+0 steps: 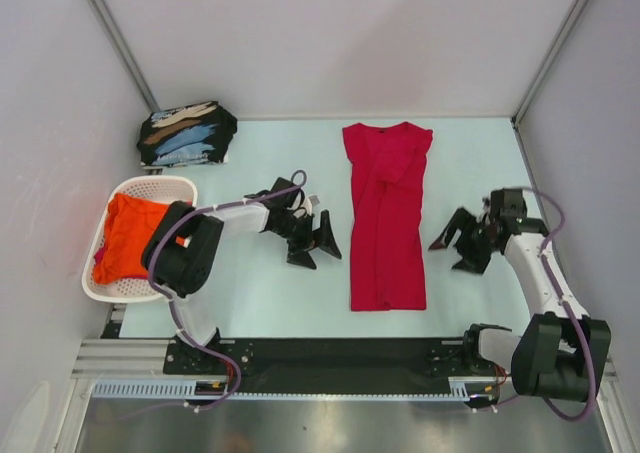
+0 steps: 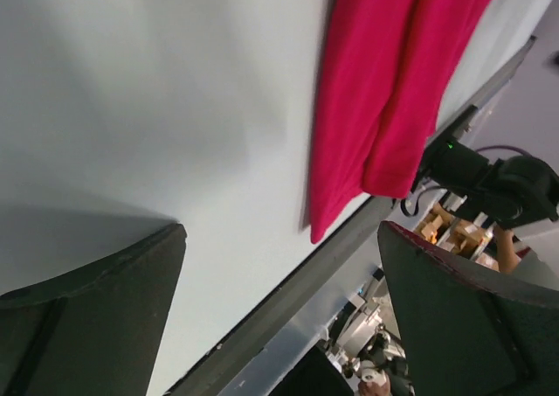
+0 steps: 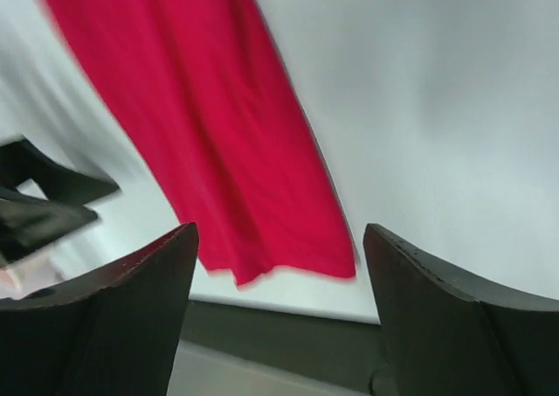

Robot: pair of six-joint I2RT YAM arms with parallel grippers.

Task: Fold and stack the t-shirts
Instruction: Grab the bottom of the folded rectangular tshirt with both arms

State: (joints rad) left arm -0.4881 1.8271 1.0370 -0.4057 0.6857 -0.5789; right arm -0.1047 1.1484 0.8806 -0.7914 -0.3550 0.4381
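At desk (image 1: 260, 163) centre the crimson t-shirt (image 1: 386, 218) lies folded lengthwise into a narrow strip, apparently awaiting its crosswise fold. The left hand (image 1: 318, 241) and right hand (image 1: 462, 243) flank it, both wide, empty, clear of the cloth.

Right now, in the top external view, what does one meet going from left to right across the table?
White basket holding the orange t-shirt → left gripper, open → red t-shirt, lying flat → right gripper, open.
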